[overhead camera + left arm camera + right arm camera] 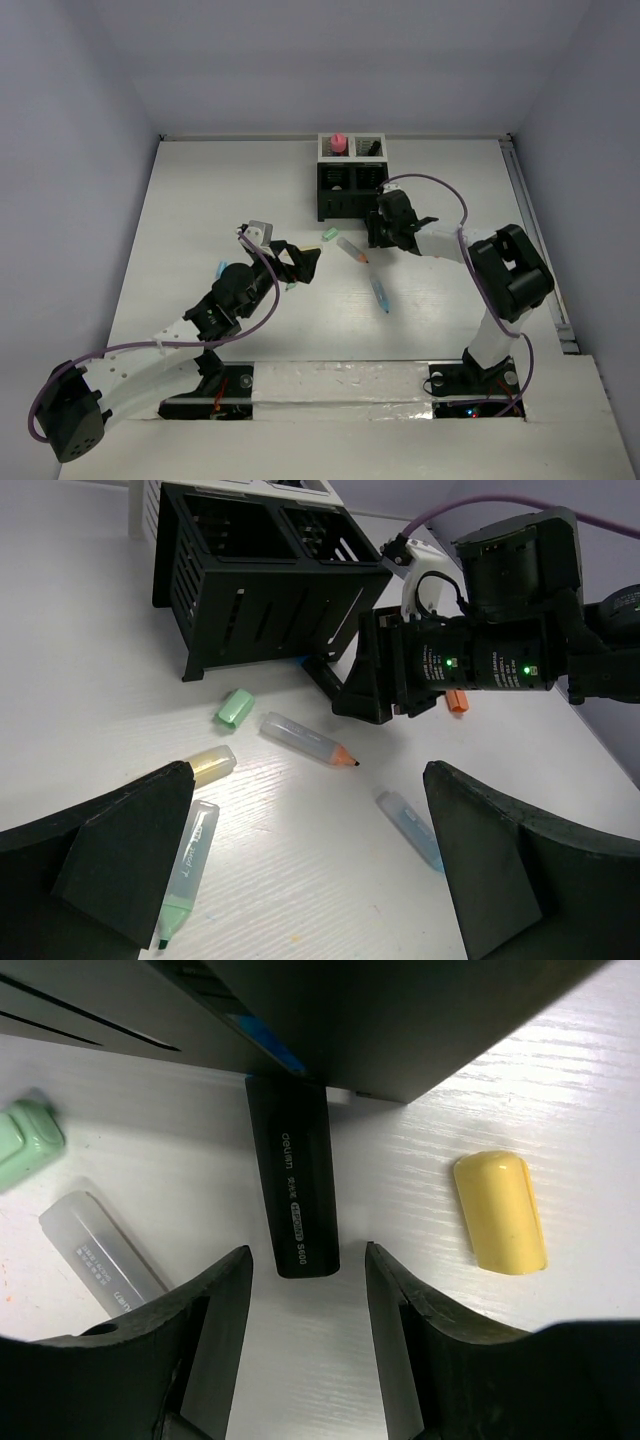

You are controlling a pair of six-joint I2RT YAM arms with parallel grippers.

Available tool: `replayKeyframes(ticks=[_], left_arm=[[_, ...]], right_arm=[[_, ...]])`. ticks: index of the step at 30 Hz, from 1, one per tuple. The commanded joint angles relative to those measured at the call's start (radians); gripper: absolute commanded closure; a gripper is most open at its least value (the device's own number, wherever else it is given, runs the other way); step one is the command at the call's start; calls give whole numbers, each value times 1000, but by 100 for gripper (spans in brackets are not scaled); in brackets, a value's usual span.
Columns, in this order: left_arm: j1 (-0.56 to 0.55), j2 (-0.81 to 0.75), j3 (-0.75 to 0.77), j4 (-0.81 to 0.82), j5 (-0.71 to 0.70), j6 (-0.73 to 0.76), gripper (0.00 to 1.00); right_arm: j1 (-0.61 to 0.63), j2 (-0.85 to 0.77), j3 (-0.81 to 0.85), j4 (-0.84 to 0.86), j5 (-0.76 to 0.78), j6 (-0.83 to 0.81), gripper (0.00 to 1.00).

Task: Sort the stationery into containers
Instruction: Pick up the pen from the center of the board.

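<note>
Mesh organizer (350, 195) at 12 o'clock on the white, wood-grained tabletop (200, 200). It is boxy with slotted walls and has four square cells: we count two black on its 6 o'clock side and two white behind. One fat pink tube (338, 143) stands upright in the white cell at 11 o'clock. The white cell beside it holds something dark, too small for us to name.

At the organizer's 6 o'clock side, the left wrist view gives us five loose pieces, all lying flat and apart:
- one mint-green cap (235, 707), short and squared
- one frosted clear pen (305, 740) with an orange point
- one pale yellow marker (210, 765), round-ended
- one clear marker (188, 865) with a green tip
- one light blue pen (410, 828), translucent

One black marker (295, 1180), smooth and matte with white print, has its far end tucked under the organizer's base.

Right pincer (305, 1260): fingers apart, one on either side of the black marker's free end. Bare tabletop shows on both sides, so nothing is clamped. At the marker's 3 o'clock lies one glossy rounded yellow cap (500, 1210). An orange stub (456, 700) peeks out behind this pincer, and we cannot tell whether it is the same piece.

Left pincer (320, 870): blocky matte black fingers spread wide with nothing between them. The clear marker lies just beside one finger.
</note>
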Motion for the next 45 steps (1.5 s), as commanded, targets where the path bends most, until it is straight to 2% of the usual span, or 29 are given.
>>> replayKeyframes(ticks=[1, 9, 13, 22, 34, 41, 45], left_arm=[[-1, -1, 2, 32, 9, -1, 1], [-1, 15, 5, 32, 8, 0, 1], [-1, 22, 7, 32, 6, 0, 1], [-1, 28, 9, 31, 5, -6, 1], [-1, 118, 85, -23, 40, -46, 1], [-1, 155, 157, -47, 135, -98, 1], [-1, 218, 237, -72, 224, -147, 12]], right_arm=[[9, -13, 7, 1, 24, 11, 44], [9, 46, 13, 31, 21, -7, 48], [9, 32, 1, 31, 9, -1, 62], [70, -66, -72, -24, 15, 21, 85], [101, -264, -121, -199, 6, 53, 87], [130, -397, -127, -278, -31, 56, 89], [168, -464, -116, -289, -48, 47, 89]])
